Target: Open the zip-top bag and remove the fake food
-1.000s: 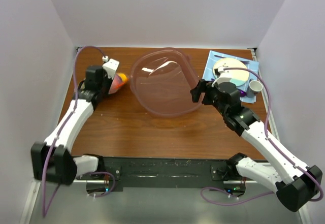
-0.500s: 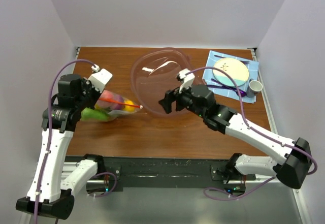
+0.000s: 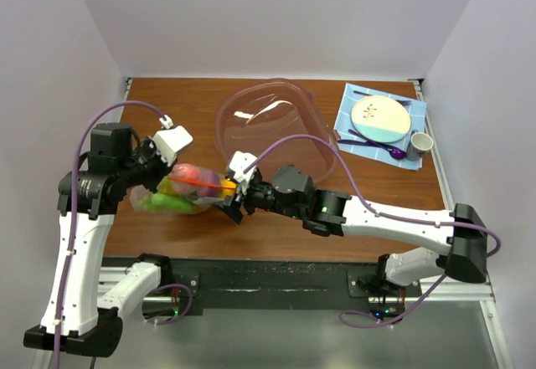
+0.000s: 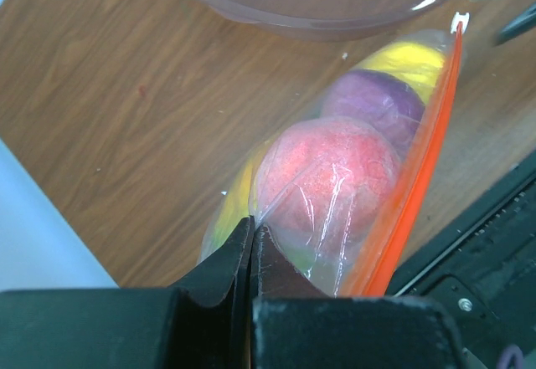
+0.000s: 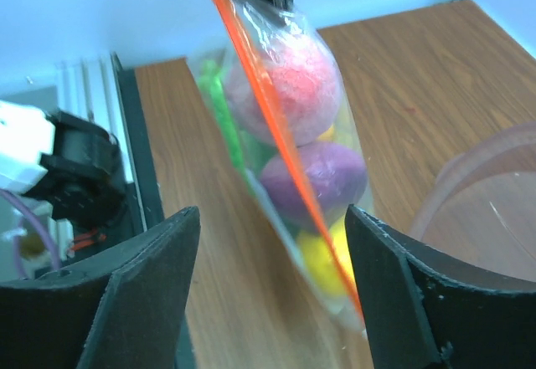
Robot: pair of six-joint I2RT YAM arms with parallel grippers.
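Observation:
The zip-top bag (image 3: pixel 188 189) is clear with an orange-red zip strip (image 4: pixel 414 176) and hangs above the table at the left. It holds fake food: a pink peach (image 4: pixel 322 181), a purple piece (image 4: pixel 373 105), a yellow piece (image 4: pixel 410 58) and green pieces (image 5: pixel 219 101). My left gripper (image 4: pixel 251 227) is shut on the bag's plastic near the zip end (image 3: pixel 167 172). My right gripper (image 5: pixel 272 243) is open, its fingers either side of the bag's far end (image 5: pixel 327 252), not touching it; it also shows in the top view (image 3: pixel 233 193).
A large clear pinkish bowl (image 3: pixel 268 126) stands behind the bag. At the back right a blue mat (image 3: pixel 352 105) carries a plate (image 3: pixel 381 116), a small cup (image 3: pixel 419 143) and purple cutlery (image 3: pixel 368 145). The black rail (image 3: pixel 268 279) runs along the near edge.
My left gripper has lifted the bag away from the back left toward the middle. My right gripper has swung left past the bowl and now straddles the bag's free end.

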